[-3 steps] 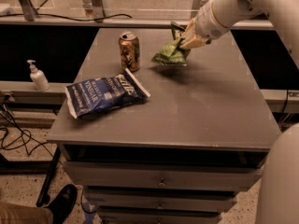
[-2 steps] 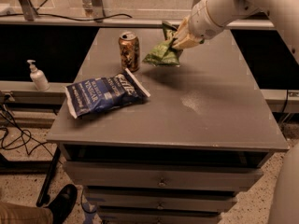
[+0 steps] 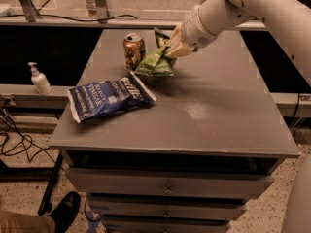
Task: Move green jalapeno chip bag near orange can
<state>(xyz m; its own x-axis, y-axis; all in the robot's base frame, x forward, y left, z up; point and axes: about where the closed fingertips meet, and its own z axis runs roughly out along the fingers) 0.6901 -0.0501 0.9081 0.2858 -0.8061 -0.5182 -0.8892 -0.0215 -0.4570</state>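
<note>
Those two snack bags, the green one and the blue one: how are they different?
The green jalapeno chip bag is small, crumpled and light green; the blue chip bag is larger, dark blue with white lettering. The gripper pinches the green bag's top beside the orange can; the blue bag lies flat, untouched, near the table's left edge. Both are snack bags.

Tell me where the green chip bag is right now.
In the camera view, the green chip bag is near the table's back, left of centre, just right of the orange can, gripped at its top by the end effector.
</note>
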